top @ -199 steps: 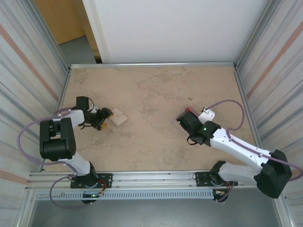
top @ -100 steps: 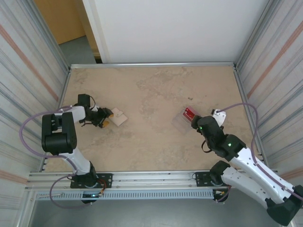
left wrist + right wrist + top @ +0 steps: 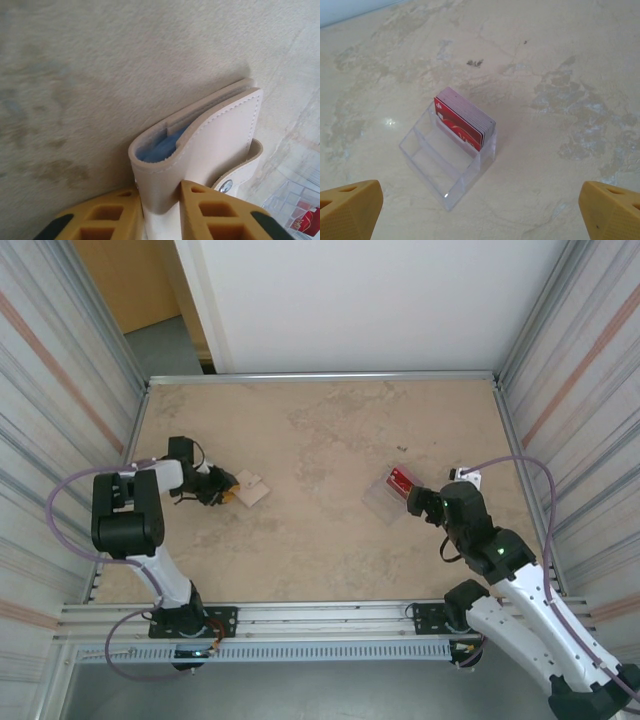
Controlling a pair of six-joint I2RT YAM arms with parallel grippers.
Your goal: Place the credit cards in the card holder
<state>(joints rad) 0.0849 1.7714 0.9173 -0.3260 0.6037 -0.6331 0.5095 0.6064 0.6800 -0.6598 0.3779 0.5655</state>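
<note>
The card holder is a beige fold-over wallet with a snap tab, lying at the left of the table. In the left wrist view its folded spine sits between my yellow fingers, blue lining showing inside. My left gripper is shut on that fold. The credit cards are a stack of red cards standing upright in the back slot of a clear plastic case. My right gripper hangs open, just near-right of the case, with nothing between its fingers.
Metal rails edge the tan marbled table on all sides, with corrugated walls left and right. Open tabletop lies between the wallet and the clear case.
My left fingers have closed onto the wallet's fold. My right gripper has drawn back from the clear case toward the near right and opened wide, leaving the cards in the case.
</note>
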